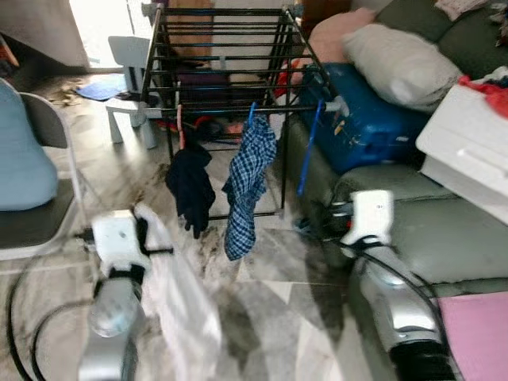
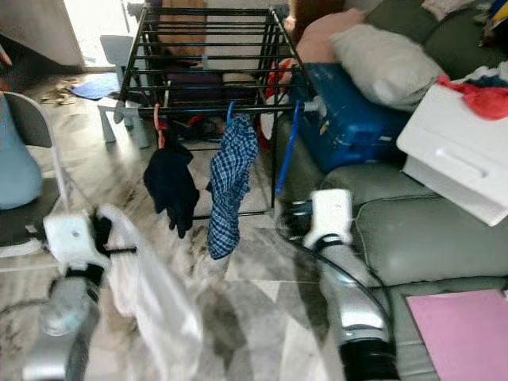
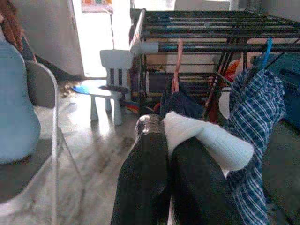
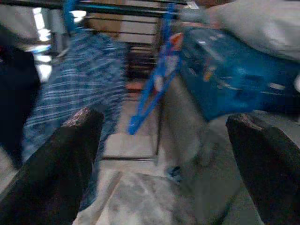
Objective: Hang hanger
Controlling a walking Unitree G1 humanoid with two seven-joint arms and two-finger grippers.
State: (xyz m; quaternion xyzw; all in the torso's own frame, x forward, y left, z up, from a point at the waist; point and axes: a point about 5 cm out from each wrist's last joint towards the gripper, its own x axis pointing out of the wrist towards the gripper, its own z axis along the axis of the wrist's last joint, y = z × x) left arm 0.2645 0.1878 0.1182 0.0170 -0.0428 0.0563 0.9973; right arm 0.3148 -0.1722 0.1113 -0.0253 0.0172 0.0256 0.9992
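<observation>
A black drying rack (image 1: 222,48) stands ahead on the marble floor. From its front rail hang a dark garment (image 1: 190,186) on a pink hanger, a blue plaid shirt (image 1: 246,186) on a blue hanger, and a bare blue hanger (image 1: 309,151) at the right corner. My left gripper (image 3: 164,136) is shut on a white garment (image 1: 186,302) that trails down to the floor, low and left of the rack; whether a hanger is inside the garment is hidden. To the right, my right gripper (image 4: 164,117) is open and holds nothing, pointing toward the bare blue hanger (image 4: 154,84).
A grey sofa (image 1: 444,230) on the right carries a blue suitcase (image 1: 373,119), a pillow (image 1: 401,59) and a white box (image 1: 468,151). A chair (image 1: 24,159) stands on the left, with a small white chair (image 1: 131,79) behind it. A pink sheet (image 1: 476,333) lies at the lower right.
</observation>
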